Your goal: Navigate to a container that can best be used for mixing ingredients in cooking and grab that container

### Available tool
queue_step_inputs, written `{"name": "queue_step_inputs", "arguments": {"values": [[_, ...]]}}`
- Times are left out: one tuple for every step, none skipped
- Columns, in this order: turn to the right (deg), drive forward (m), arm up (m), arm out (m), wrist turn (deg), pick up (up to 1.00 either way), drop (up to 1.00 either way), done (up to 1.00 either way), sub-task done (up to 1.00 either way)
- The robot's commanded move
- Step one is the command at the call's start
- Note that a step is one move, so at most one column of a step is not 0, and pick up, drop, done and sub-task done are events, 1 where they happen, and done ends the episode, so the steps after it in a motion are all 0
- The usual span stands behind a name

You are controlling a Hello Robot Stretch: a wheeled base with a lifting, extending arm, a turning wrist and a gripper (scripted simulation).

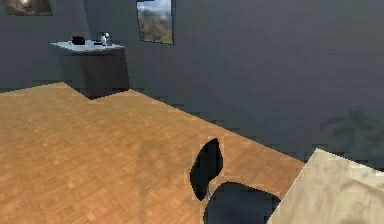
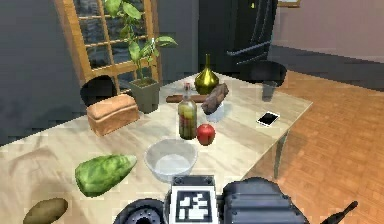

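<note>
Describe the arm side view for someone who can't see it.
A pale bowl sits on a light wooden table among an apple, bottle, bread, lettuce, potted plant and gold vase. The robot's arm shows at the bottom edge, below the bowl.

A home dining area, as we read it: a wooden table point(image 2: 240, 132) bearing bread point(image 2: 112, 113), an apple point(image 2: 205, 134) and a bowl point(image 2: 172, 158); a framed picture point(image 1: 155, 20) on the wall; probably a refrigerator point(image 2: 245, 30) behind.

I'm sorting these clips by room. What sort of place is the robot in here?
Most likely a home's dining area: a long light wooden table carries a brown loaf of bread, a red apple and a pale round bowl, with a black chair beside it.
</note>
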Motion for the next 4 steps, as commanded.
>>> {"name": "queue_step_inputs", "arguments": {"values": [[0.0,0.00,0.00,0.24,0.0,0.00,0.00,0.00,0.00],[0.0,0.00,0.00,0.00,45.0,0.00,0.00,0.00,0.00],[0.0,0.00,0.00,0.00,45.0,0.00,0.00,0.00,0.00],[0.0,0.00,0.00,0.00,45.0,0.00,0.00,0.00,0.00]]}}
